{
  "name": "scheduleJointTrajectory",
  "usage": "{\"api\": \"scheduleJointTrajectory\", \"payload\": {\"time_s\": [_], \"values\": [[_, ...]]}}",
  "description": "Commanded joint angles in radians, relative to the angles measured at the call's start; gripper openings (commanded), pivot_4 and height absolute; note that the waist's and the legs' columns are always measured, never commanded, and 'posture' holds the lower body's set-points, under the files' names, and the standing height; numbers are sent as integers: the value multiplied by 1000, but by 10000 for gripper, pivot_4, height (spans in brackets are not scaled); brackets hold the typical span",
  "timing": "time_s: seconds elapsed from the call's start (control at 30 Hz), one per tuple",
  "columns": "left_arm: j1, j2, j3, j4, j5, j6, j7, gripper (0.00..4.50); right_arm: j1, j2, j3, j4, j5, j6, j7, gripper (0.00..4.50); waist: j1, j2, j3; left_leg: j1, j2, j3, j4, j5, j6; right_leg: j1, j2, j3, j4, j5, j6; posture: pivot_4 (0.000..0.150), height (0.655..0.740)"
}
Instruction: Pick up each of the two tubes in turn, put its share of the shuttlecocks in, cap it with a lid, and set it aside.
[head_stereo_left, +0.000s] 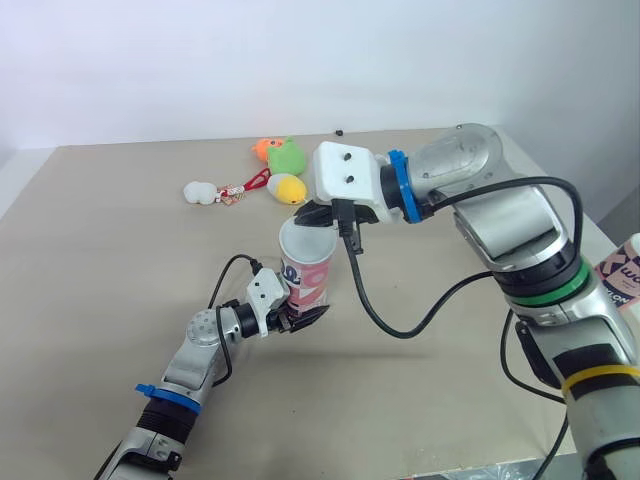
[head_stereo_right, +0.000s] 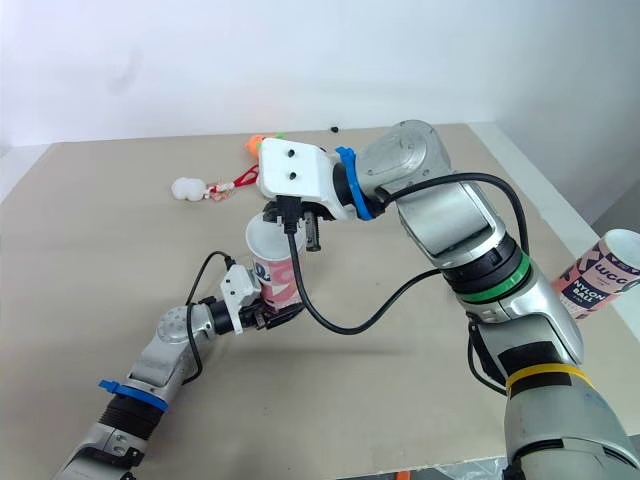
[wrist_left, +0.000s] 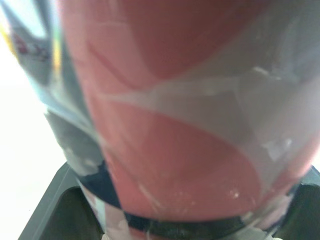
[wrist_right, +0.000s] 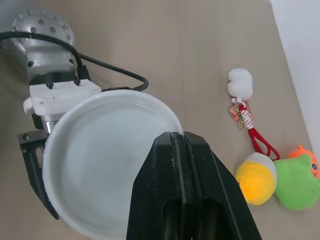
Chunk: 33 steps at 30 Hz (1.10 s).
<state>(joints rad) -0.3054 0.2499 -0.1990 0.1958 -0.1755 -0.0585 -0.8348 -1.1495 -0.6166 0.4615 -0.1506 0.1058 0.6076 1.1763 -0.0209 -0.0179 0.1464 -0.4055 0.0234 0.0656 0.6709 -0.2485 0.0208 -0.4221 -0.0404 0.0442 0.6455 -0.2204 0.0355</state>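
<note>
Pink tubes (head_stereo_right: 280, 278) (head_stereo_right: 602, 274): two; plush toys (head_stereo_left: 200, 191) (head_stereo_left: 263, 148) (head_stereo_left: 289, 157) (head_stereo_left: 288, 188): four.

The left end effector (head_stereo_left: 300, 317) is clamping the tube (head_stereo_left: 309, 273) upright. The right end effector (head_stereo_left: 322, 216) is reaching over its top, jaws pressed together.

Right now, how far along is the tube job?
Done: unclear. A second tube stands off to the right, but I can't tell whether it is filled or capped. In hand: the left gripper clamps the pink tube upright, and the right gripper pinches a white lid at its mouth. Left: seat the lid and set this tube aside.
</note>
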Motion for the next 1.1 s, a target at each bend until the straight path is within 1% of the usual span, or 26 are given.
{"api": "scheduleJointTrajectory", "payload": {"time_s": [0.03, 0.83, 1.1], "values": [[30, 6, -18, 34, 22, 33, 7, 33756, -2, 7, -3, -9, -16, -21, 11, 275, 0, 0, 0, 0, 0, 0, 0, 0, 0, 0, 0, 0, 0, 0, 0, 1500, 7400], [33, 9, -19, 24, 24, 44, 6, 33756, 31, 21, 8, -22, -68, -57, 34, 275, 0, 0, 0, 0, 0, 0, -1, 0, 0, 0, 0, 0, 0, -2, -2, 1500, 7400], [30, 9, -18, 27, 25, 44, 7, 33756, 46, 66, -9, -5, -53, -58, 16, 275, -1, 0, 0, 0, 0, 0, -1, 0, 0, 0, 0, 0, 0, -1, -2, 1500, 7400]]}}
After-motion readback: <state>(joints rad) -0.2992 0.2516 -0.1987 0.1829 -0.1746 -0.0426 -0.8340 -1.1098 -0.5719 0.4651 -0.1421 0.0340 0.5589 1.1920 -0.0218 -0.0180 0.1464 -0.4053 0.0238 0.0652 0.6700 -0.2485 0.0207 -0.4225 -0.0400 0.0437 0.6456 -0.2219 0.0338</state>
